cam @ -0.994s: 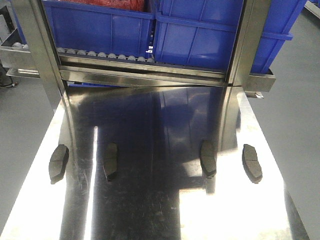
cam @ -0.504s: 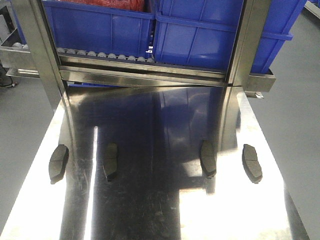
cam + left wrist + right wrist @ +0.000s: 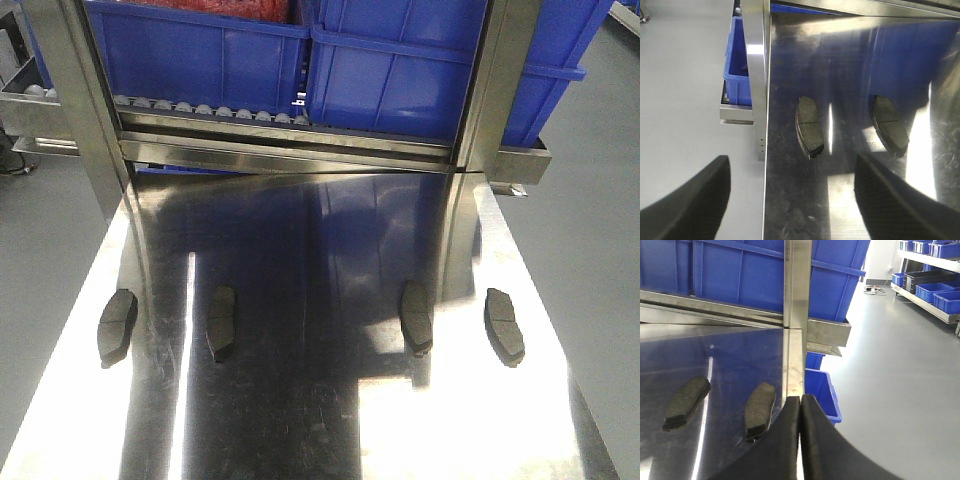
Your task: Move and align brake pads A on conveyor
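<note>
- Currently four brake pads (image 3: 221, 322) lie in a row on the steel surface (image 3: 320, 420), two near each side edge.
- Both empty: left fingers (image 3: 700, 200) spread, right fingers (image 3: 790, 440) pressed together.
- Pads look stiff, dense and low-lying; pinch across the narrow width.

Light from above hits the steel table (image 3: 300, 420) hard. Its near corners blow out to white, and a thin bright streak runs down its left half. The middle stays dark, carrying a deep blue reflection of the bins (image 3: 400, 60) behind. The brake pads (image 3: 118, 325) show as dull dark shapes with little surface detail. In the left wrist view the left fingers (image 3: 690, 205) are soft black blurs along the bottom edge. The right fingers (image 3: 785, 440) are just as close and unsharp. The floor (image 3: 900, 365) is evenly lit.
</note>
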You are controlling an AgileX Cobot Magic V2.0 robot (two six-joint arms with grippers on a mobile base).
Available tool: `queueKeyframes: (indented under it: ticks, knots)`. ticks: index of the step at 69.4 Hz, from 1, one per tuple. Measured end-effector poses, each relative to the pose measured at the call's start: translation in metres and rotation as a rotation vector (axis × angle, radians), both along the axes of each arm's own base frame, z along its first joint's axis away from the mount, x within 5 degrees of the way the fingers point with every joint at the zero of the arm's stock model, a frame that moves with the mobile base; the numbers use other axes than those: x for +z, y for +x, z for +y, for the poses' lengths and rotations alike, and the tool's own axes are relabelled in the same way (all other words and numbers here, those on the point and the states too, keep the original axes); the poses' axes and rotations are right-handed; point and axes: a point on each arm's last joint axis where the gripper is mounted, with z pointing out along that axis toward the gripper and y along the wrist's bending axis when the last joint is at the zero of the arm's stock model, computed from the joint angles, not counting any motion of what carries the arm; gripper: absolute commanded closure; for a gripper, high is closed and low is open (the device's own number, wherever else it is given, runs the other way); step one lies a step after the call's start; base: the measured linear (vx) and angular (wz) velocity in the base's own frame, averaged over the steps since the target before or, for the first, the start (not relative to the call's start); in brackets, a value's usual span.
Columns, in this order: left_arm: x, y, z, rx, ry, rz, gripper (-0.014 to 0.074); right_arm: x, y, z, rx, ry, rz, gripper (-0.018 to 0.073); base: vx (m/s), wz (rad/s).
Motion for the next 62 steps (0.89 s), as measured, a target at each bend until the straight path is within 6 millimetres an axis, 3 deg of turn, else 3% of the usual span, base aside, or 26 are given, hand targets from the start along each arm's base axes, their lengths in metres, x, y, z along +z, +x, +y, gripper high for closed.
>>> queueKeyframes:
  ticks: [13, 32, 49, 62]
  knots:
    - [0.010, 0.008, -0.001, -0.032, 0.041, 0.053, 0.0106, 0.000, 0.000, 0.000, 0.000, 0.000, 0.000, 0.0568, 0.00, 0.00]
    - [0.030, 0.069, -0.007, -0.108, 0.055, 0.216, 0.0115, 0.000, 0.000, 0.000, 0.000, 0.000, 0.000, 0.0568, 0.00, 0.00]
    - [0.006, 0.140, -0.014, -0.160, 0.068, 0.468, 0.0115, 0.000, 0.000, 0.000, 0.000, 0.000, 0.000, 0.0568, 0.00, 0.00]
    - [-0.028, 0.190, -0.035, -0.230, 0.081, 0.642, 0.0115, 0.000, 0.000, 0.000, 0.000, 0.000, 0.000, 0.0568, 0.00, 0.00]
